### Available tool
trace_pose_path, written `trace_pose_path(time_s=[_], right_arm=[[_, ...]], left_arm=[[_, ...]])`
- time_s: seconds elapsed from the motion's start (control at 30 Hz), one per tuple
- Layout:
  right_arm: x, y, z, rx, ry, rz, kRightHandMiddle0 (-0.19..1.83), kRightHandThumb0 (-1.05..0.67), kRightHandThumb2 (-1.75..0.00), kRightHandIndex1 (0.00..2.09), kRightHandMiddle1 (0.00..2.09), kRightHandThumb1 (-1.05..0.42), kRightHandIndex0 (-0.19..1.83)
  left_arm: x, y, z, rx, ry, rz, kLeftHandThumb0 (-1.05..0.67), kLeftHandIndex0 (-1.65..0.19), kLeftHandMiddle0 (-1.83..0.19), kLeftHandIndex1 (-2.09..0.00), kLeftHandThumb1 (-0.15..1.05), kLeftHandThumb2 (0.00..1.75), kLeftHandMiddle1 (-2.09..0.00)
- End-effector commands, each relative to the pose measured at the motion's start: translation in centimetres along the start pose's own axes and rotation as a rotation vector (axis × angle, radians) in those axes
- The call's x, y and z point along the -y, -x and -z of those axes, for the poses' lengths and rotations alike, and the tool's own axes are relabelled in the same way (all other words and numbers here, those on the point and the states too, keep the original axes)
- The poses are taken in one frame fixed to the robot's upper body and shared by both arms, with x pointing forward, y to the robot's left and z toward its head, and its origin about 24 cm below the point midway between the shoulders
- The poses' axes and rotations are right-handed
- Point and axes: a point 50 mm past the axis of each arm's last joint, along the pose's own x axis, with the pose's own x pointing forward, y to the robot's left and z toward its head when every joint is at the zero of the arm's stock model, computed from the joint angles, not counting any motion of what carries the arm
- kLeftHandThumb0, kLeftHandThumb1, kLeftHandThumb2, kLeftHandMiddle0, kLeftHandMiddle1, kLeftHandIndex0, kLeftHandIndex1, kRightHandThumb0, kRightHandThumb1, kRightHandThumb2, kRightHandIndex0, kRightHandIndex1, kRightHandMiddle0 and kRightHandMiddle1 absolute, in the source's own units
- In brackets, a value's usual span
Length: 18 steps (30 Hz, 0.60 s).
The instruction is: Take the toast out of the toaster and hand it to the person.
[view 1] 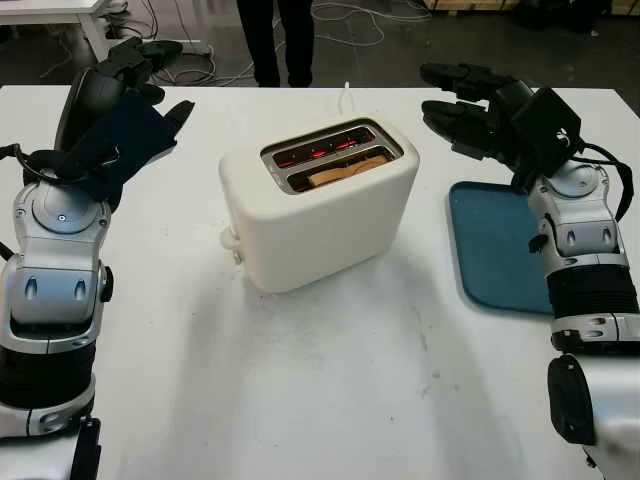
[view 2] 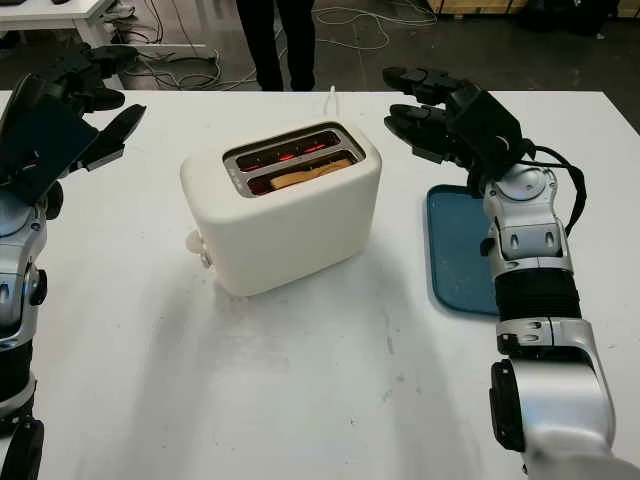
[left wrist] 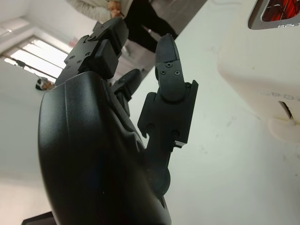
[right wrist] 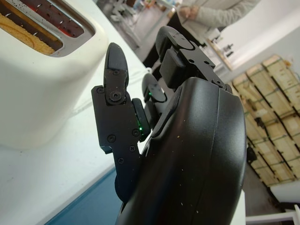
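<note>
Toast (view 1: 345, 171) mid-frame, mostly sunk in toaster (view 1: 320, 215), my left hand (view 1: 130, 95) and right hand (view 1: 470, 105) released, person (view 1: 270, 40) cut off at top.

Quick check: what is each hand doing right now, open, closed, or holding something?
Left hand: open, raised left of the cream two-slot toaster.
Right hand: open, raised right of it.

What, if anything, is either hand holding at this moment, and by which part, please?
Nothing is held. The left hand and the right hand are both open, raised on either side of the toaster; the toast sits in its nearer slot.
</note>
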Motion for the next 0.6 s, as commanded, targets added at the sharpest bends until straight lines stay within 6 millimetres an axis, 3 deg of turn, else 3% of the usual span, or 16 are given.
trace_pose_path(time_s=[0.0, 0.57], right_arm=[[0.07, -0.09, -0.48, 0.022, 0.004, 0.005, 0.51, -0.36, -0.28, 0.0, 0.0, -0.92, 0.51], [0.06, -0.12, -0.43, 0.025, 0.0, 0.004, 0.52, -0.37, -0.27, 0.01, 0.0, -0.92, 0.53]], left_arm=[[-0.11, 0.1, -0.08, 0.007, -0.007, -0.007, -0.35, -0.3, -0.02, -0.38, 0.92, 0.44, -1.01], [-0.08, 0.14, 0.01, 0.003, 0.0, -0.007, -0.37, -0.27, 0.0, -0.4, 0.92, 0.43, -1.03]])
